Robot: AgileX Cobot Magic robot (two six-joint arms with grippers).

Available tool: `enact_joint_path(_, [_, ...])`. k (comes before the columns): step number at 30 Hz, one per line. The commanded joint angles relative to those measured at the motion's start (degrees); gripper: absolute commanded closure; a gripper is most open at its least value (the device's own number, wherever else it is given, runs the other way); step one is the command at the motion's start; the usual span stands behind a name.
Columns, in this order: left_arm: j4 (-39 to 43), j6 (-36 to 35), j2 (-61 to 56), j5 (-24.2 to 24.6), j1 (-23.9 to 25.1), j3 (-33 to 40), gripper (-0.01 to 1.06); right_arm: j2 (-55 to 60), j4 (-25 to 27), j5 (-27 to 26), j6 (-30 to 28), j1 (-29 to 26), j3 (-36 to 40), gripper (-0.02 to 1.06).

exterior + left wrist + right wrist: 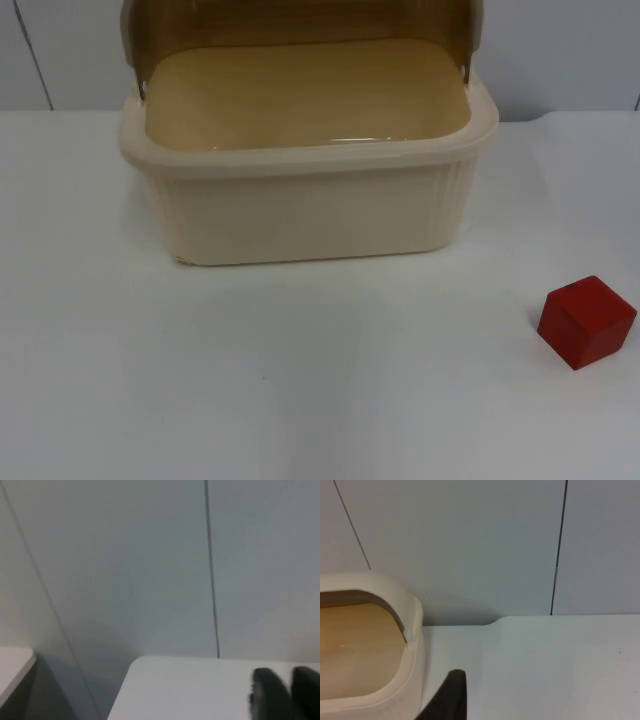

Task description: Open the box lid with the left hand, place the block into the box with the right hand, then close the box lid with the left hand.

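The cream box [310, 215] stands at the back middle of the table. Its opaque cream lid [300, 18] is swung up and back, and the tan inside holds nothing. A red block [586, 321] rests on the table at the front right, well apart from the box. My left gripper [291, 695] hovers over a bare table corner by the grey wall, its two black fingers close together with nothing between them. My right gripper [451, 700] is held back from the box, above the table; the box rim [406, 611] curves into its view.
The grey partition wall [560, 50] closes off the table behind the box. White table top [300, 380] stretches in front of the box and around the block.
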Motion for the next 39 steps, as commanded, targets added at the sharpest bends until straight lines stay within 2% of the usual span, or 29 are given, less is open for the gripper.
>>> enact_joint_path(1, [0.1, 0.4, 1.1, -5.2, 0.2, 0.2, 0.55, -0.3, 0.1, 0.2, -0.3, 0.2, -0.2, 0.00])
enact_joint_path(2, [0.1, 0.4, 1.1, -5.2, 0.2, 0.2, 0.55, -0.3, 0.1, 0.2, -0.3, 0.2, -0.2, 0.00])
enact_joint_path(5, [0.1, 0.2, 2.6, -8.7, 0.2, 0.2, 0.00, -0.3, 0.1, 0.2, -0.3, 0.2, -0.2, 0.00])
enact_joint_path(11, [0.0, 0.1, 1.4, -8.5, 0.2, 0.2, 0.00, -0.3, 0.1, 0.2, -0.3, 0.2, -0.2, 0.00])
enact_joint_path(17, [0.6, 0.1, -1.8, -11.4, 0.2, 0.2, 0.00, -0.3, 0.5, -2.8, -0.3, 0.2, -0.2, 0.00])
enact_joint_path(22, [1.7, 0.0, -3.4, -10.7, 0.2, 0.2, 0.00, -0.3, 3.1, -3.2, -0.3, 0.2, -0.2, 0.00])
enact_joint_path(26, [1.2, -0.5, -3.5, -10.3, 0.2, 0.2, 0.00, -0.3, 2.9, -3.2, 0.4, 0.2, -0.2, 0.00])
enact_joint_path(29, [0.9, -0.7, -3.5, -7.5, 0.2, 0.2, 0.00, -0.3, 3.0, -2.7, 0.2, 0.2, -0.2, 0.00])
enact_joint_path(34, [0.5, -0.7, -3.5, -2.0, 0.2, 0.2, 0.00, 1.4, 3.8, 1.4, -0.3, 0.2, -0.2, 0.00])
enact_joint_path(37, [-0.6, -0.7, -3.5, -1.2, 0.2, 0.2, 0.00, 4.7, 8.7, 3.7, -5.1, 0.2, -0.3, 0.00])
enact_joint_path(39, [-0.9, -0.7, -3.5, -1.5, 0.2, 0.2, 0.00, 6.2, 10.3, 4.2, -6.6, 0.3, -0.3, 0.00])
